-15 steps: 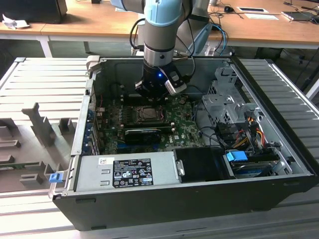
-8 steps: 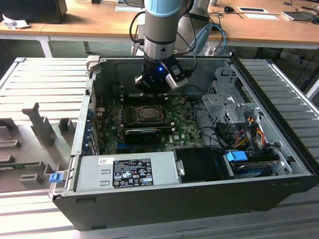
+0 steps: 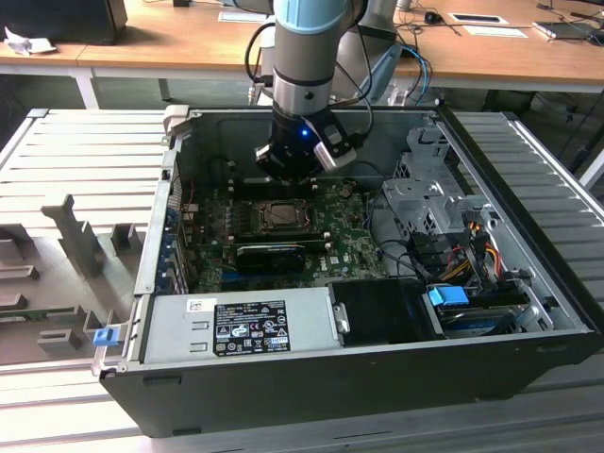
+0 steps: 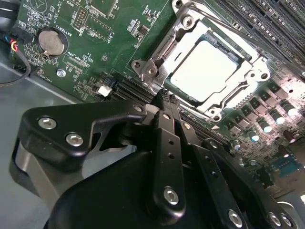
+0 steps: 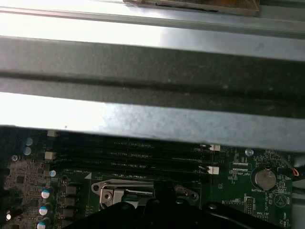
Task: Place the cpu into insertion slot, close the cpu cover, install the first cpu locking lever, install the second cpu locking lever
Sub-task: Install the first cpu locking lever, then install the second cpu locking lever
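The cpu (image 4: 204, 72) lies flat in the insertion slot (image 3: 283, 215) on the green motherboard, its pale face showing. The cpu cover (image 4: 158, 53), a metal frame, lies down around it, with the chip visible through its square opening. In the second wrist view my gripper (image 4: 161, 98) is shut, its black fingers pressed together. Their tips are at the edge of the socket frame, next to the cover's corner. In the exterior view the gripper (image 3: 288, 177) hangs inside the open computer case, just behind the socket. I cannot make out the locking levers' positions for sure.
Memory slots (image 5: 143, 155) run between the socket and the case wall (image 5: 152, 119). A coin battery (image 4: 50, 42) sits on the board nearby. The power supply (image 3: 236, 326) fills the near side of the case, and a drive cage (image 3: 425, 193) with cables stands on the exterior view's right.
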